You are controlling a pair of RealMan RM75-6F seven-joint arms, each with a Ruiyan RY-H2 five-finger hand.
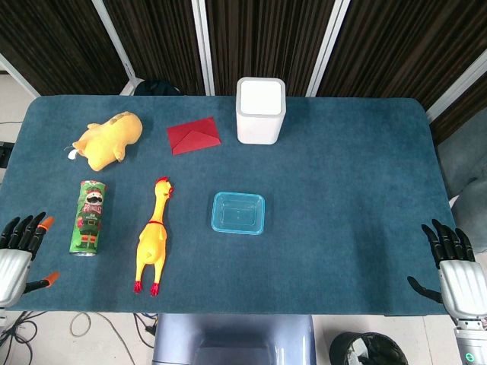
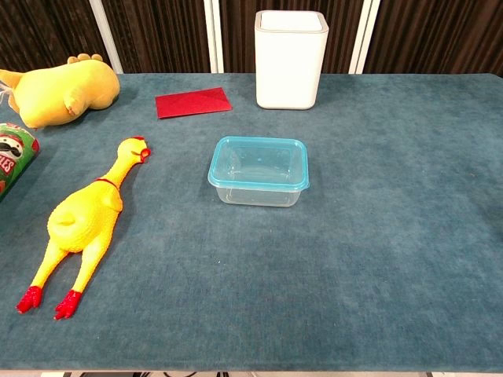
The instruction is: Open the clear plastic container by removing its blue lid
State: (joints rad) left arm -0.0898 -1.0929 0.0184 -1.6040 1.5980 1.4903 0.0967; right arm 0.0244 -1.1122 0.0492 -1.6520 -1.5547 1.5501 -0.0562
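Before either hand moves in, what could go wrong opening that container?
The clear container looks light and nothing holds it down, so pulling the blue lid one-handed may lift or slide the whole box. The rubber chicken lies between the left hand and the box, so a low reach may knock it.

The counter [image 2: 393,236] wears a matt teal cloth with a felt-like nap. At centre, the container [image 2: 259,184] is clear glossy plastic under a translucent blue lid [image 2: 259,161]. The rubber chicken [image 2: 82,220] at lower left looks smooth and shiny, the plush toy [image 2: 67,90] fuzzy, the bin [image 2: 289,63] smooth matt white.
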